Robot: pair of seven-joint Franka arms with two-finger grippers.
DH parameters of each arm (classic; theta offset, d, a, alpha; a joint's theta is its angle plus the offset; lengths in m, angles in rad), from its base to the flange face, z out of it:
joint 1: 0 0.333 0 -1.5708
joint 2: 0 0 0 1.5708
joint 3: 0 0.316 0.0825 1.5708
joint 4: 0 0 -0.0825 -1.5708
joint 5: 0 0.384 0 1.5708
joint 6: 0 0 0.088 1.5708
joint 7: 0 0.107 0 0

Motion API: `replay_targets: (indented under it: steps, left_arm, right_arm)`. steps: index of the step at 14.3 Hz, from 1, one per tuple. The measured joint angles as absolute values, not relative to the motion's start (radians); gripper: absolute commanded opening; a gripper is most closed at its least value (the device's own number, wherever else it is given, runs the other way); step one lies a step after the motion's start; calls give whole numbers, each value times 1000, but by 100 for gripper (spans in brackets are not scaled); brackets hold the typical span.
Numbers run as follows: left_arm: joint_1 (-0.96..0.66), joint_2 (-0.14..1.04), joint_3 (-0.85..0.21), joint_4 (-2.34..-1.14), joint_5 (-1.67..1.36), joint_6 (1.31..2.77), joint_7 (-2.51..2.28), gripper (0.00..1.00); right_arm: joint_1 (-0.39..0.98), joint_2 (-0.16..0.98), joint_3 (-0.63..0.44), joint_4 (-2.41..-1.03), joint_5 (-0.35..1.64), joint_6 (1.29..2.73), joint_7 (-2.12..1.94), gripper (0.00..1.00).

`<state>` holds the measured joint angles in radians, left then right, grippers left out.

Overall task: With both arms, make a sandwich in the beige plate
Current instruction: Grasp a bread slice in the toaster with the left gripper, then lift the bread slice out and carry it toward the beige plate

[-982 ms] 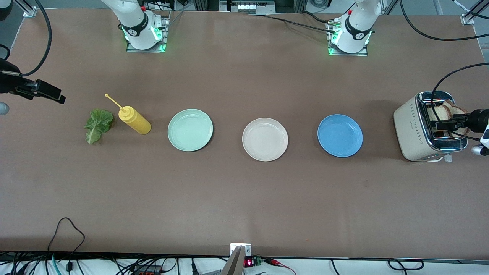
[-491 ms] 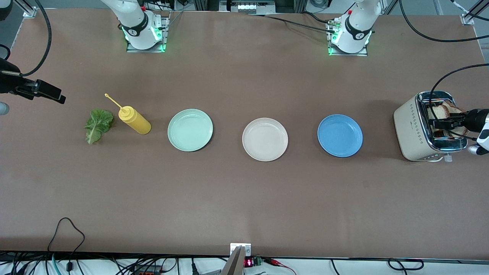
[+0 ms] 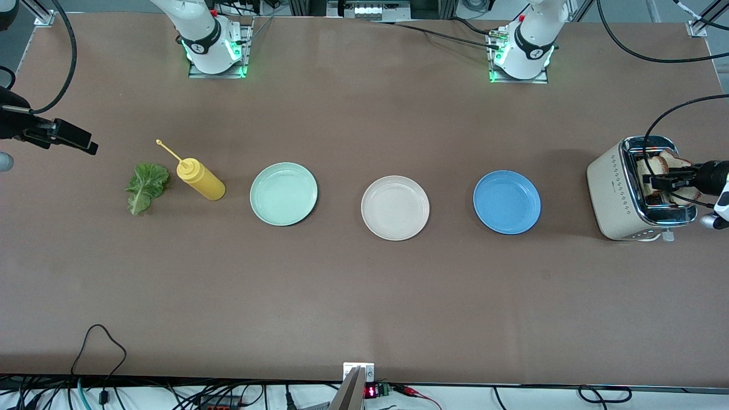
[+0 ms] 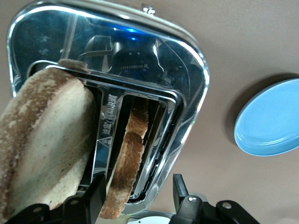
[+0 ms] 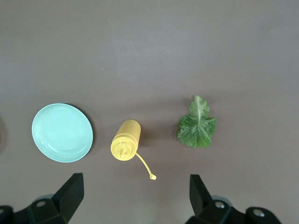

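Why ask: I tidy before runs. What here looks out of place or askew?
The yellow squeeze bottle lies tipped over between the lettuce leaf and the mint plate. The lettuce lies directly on the table.

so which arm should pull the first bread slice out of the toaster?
Left. The left gripper already sits over the toaster with its jaws either side of a bread slice. The right gripper waits, open, above the lettuce.

place: robotics lab | evidence: bolted arm bases [image 3: 215,45], cables [image 3: 102,341], aluminium framing [image 3: 40,14]
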<state>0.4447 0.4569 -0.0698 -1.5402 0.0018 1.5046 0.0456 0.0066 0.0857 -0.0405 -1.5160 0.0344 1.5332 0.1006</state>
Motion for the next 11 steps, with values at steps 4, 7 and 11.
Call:
replay_targets:
  steps: [4, 7, 11]
  left_arm:
    - [449, 465, -70, -1541, 2, 1496, 46, 40]
    - [449, 466, -70, -1540, 2, 1492, 46, 9]
    - [445, 465, -73, -1540, 2, 1492, 46, 0]
  right_arm:
    - [7, 86, -41, -1516, 35, 1533, 101, 100]
    - [6, 86, -41, -1516, 35, 1533, 101, 100]
    - [6, 86, -41, -1516, 35, 1533, 101, 100]
